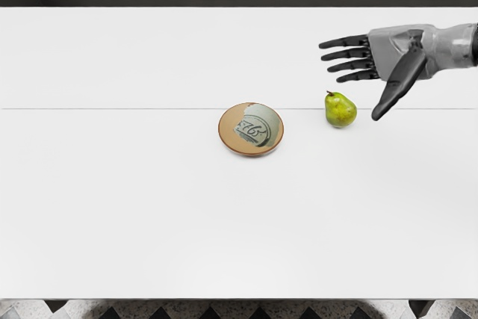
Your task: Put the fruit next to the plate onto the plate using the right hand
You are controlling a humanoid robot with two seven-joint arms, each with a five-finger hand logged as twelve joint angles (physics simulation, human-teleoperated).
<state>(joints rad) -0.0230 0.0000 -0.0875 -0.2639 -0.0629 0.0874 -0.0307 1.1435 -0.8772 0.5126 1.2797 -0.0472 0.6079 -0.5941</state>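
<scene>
My right hand (385,61) hovers over the white table (149,222), up and to the right of the plate (222,129), with four fingers spread and pointing toward the plate's side and the thumb angled down, holding nothing. The pear (340,110), the fruit I am to move, stands upright on the table just right of the plate, clear of its rim and untouched by my hand, whose thumb tip hangs near the pear on the side away from the plate. By my reading the task has barely begun: nothing lies on the plate, and the grasp, the lift, the short carry toward the plate and the release are all left to do. My forearm is cut off at the right edge of the view, and my left arm does not show at all. From this one slanted view I cannot tell how high my hand is above the table, and the grey marking inside the plate is too small to read
</scene>
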